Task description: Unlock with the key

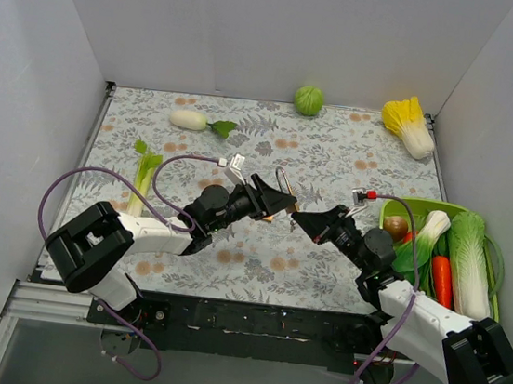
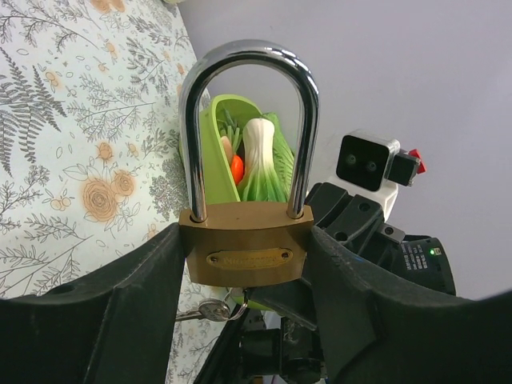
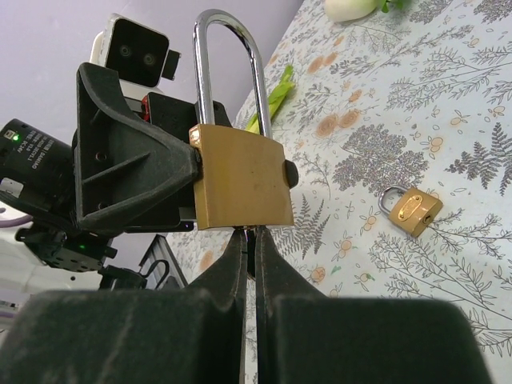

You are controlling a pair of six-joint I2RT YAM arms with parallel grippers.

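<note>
Right wrist view: our left gripper (image 3: 240, 170) clamps the brass padlock (image 3: 240, 196) aloft over the table (image 3: 416, 104), our right gripper (image 3: 250, 244) pinches the key (image 2: 214, 309) at its underside, so we should turn squarely about the key's axis, without levering sideways.

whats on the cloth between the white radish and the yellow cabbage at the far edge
A round green cabbage lies between the white radish and the yellow cabbage; the top view shows it.
</note>
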